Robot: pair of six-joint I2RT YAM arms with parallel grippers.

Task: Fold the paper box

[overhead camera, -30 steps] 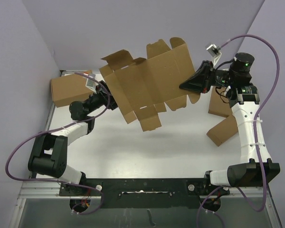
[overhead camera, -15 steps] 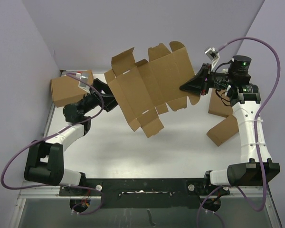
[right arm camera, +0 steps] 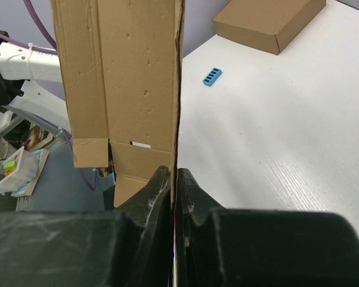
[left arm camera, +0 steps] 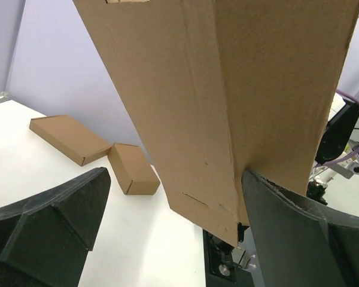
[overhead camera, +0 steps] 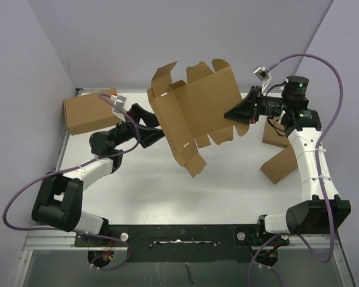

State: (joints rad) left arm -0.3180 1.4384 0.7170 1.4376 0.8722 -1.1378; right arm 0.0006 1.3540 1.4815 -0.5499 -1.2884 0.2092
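Observation:
The paper box (overhead camera: 197, 110) is a flat brown die-cut sheet with flaps, held in the air and tilted steeply above the table. My right gripper (overhead camera: 232, 113) is shut on its right edge; in the right wrist view the fingertips (right arm camera: 175, 179) pinch the sheet (right arm camera: 125, 78) edge-on. My left gripper (overhead camera: 148, 122) is open at the sheet's left lower edge. In the left wrist view the sheet (left arm camera: 227, 89) hangs in front of the wide-spread fingers (left arm camera: 173, 215) and rests against the right finger (left arm camera: 287, 227).
A larger closed brown carton (overhead camera: 87, 112) stands at the far left. Two closed brown boxes (overhead camera: 276, 136) (overhead camera: 281, 164) lie at the right, also in the left wrist view (left arm camera: 69, 139) (left arm camera: 131, 170). A small blue block (right arm camera: 211, 76) lies on the white table (overhead camera: 167, 191).
The sheet has swung right and turned steeper, so it looks narrower from above. My left arm has moved right, with its open gripper now at the sheet's lower left edge. The right gripper kept its hold.

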